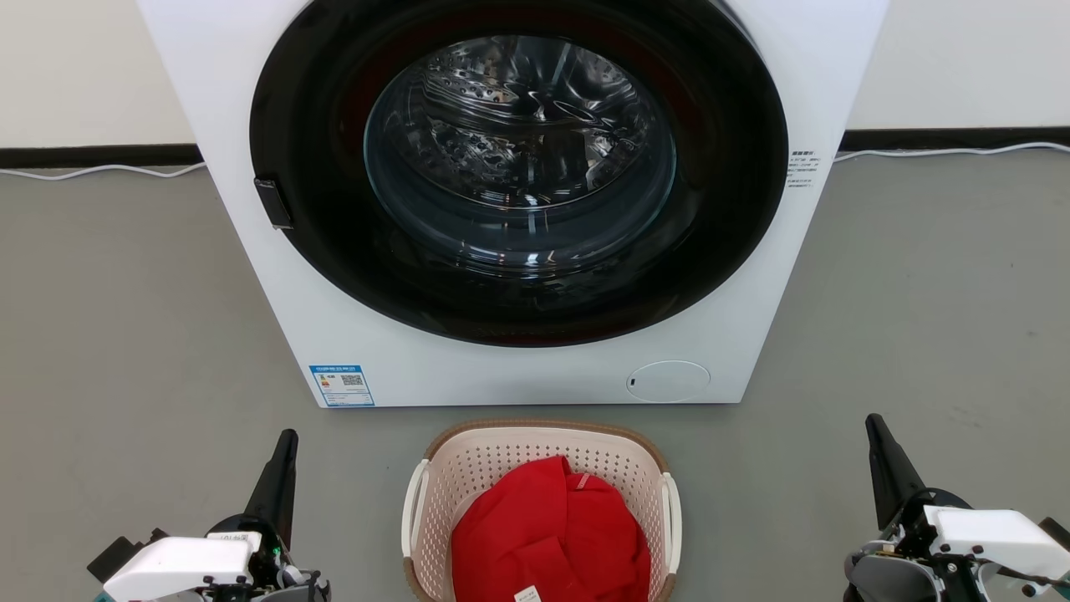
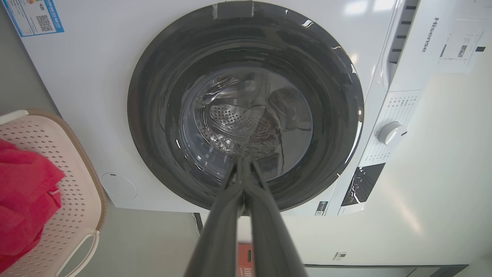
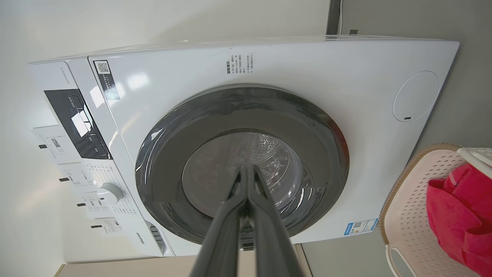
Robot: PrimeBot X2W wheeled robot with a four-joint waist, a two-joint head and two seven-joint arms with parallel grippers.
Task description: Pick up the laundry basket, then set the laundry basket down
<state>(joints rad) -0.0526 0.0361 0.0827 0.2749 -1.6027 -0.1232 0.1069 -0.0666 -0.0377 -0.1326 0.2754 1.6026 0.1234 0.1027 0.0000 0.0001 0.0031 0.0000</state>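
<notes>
The laundry basket [image 1: 501, 458] sits between the left hand [image 1: 288, 437] and right hand [image 1: 873, 421], both closed empty, pointing toward the washer [image 1: 535, 380].

We see the basket [image 1: 501, 460] standing upright on the grey floor [image 1: 125, 334], just in front of the washer [image 1: 518, 380] and centred below its round door. It is cream-pink plastic, rounded-rectangular, with perforated walls and a brown woven-look rim. A white handle [image 1: 411, 510] sits on each side. A crumpled red cloth [image 1: 552, 535] lies inside, covering the bottom. In the head view its near end is cut off by the lower edge.
</notes>
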